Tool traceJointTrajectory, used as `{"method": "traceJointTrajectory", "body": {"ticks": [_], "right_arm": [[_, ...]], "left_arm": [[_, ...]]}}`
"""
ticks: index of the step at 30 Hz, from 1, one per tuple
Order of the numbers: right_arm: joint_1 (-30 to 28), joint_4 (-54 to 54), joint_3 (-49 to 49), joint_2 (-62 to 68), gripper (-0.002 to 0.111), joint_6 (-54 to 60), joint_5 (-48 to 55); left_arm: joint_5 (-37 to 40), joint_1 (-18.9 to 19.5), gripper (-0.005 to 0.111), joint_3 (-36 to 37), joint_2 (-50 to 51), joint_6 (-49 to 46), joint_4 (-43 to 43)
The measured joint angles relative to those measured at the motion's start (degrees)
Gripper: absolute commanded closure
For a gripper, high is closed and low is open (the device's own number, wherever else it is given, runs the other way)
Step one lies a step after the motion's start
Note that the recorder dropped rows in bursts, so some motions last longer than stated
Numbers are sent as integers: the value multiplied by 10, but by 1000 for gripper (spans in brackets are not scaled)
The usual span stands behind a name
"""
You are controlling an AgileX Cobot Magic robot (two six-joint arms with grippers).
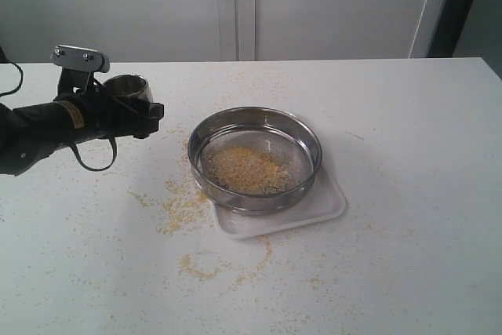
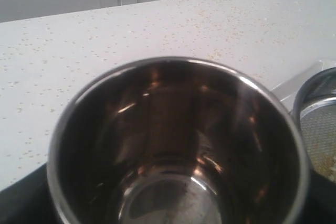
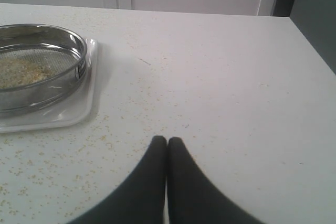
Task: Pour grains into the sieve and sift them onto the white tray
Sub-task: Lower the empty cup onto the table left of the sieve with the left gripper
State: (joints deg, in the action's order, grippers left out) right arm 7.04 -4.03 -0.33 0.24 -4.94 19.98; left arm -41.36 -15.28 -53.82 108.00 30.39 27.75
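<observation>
Well, the left gripper (image 1: 132,109) is hanging over the tabletop (image 1: 408,194) at the left of the outside view. Its jaws are clamped on the small steel cup (image 1: 128,85). The cup is standing almost straight, with its open mouth pointing up. From the left wrist camera it is looking empty inside, with only a shiny bottom showing. I think it is being held upright and off to the side because there is nothing left in it to tip out.

The sieve (image 1: 255,114) is sitting flat on the white tray (image 1: 328,203) in the middle of the outside view. Its open side is facing up and its mesh is facing down at the tray. It is round, so it has no long side. It is resting there so that anything falling through lands on the tray. The sieve is covering most of the tray, so I cannot tell which way the tray's long side is running.

The grains (image 1: 247,169) are lying in 1 low heap on the mesh, inside the ring. Some spilled grains (image 1: 182,203) are lying on the tabletop, just left of the tray.

The right gripper (image 3: 167,142) is showing only in its own camera. Its jaws are pressed together and holding nothing. It is waiting well away from the sieve, perhaps to leave room. The shaking looks like the job that is left.
</observation>
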Motion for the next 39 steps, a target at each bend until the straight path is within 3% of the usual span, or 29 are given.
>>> {"method": "traceJointTrajectory", "body": {"ticks": [4,16,23,39], "right_arm": [[0,0,0,0,108,0,0],[0,0,0,0,108,0,0],[0,0,0,0,108,0,0],[0,0,0,0,108,0,0]], "left_arm": [[-47,0,107,13,15,-32,-21],[-78,2,107,14,77,-100,-103],[-162,12,107,14,114,-106,-115],[-178,12,107,14,144,-164,-119]]}}
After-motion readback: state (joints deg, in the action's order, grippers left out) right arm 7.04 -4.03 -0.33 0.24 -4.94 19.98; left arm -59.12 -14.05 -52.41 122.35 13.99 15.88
